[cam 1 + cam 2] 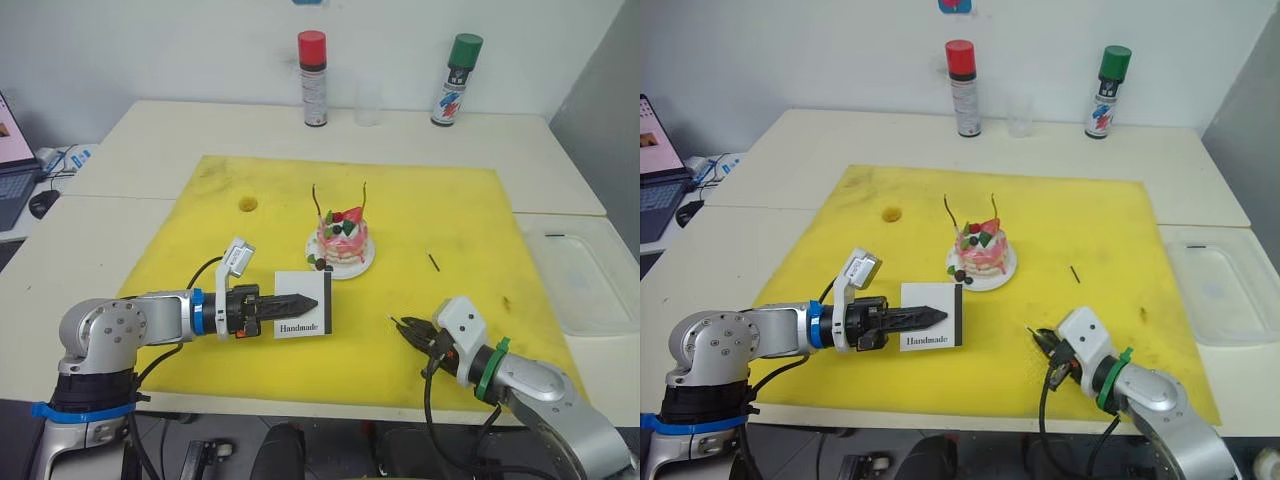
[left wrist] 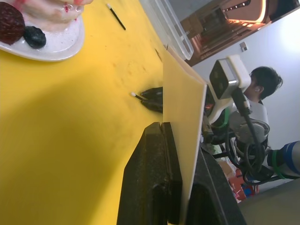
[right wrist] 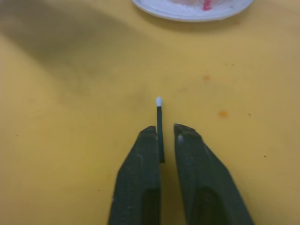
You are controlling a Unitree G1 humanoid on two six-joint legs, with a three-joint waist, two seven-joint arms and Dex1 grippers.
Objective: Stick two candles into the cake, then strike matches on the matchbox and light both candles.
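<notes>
Yellow foam mat (image 1: 200, 250) covers the middle of the frame, on a cream table (image 1: 150, 130). At its centre stands the cake (image 1: 342, 238) on a small white plate (image 1: 362, 266), with the two candles (image 1: 317, 200) rising from its top, one on each side. Lower left of centre, the left gripper (image 1: 300, 302) is clamped on the matchbox (image 1: 303, 303), holding it in the air above the mat with the "Handmade" face toward the camera; in the left wrist view the fingers (image 2: 154, 178) press both flat sides. At lower right, the right gripper (image 3: 162, 136) lies low over the mat with a match (image 3: 159, 126) between its nearly closed fingers, white tip pointing toward the plate. The match touches one finger; I cannot tell whether it is pinched. A second match (image 1: 434, 262) lies on the mat right of the cake. Two spray cans, red-capped (image 1: 313, 78) and green-capped (image 1: 457, 80), stand at the top of the frame.
</notes>
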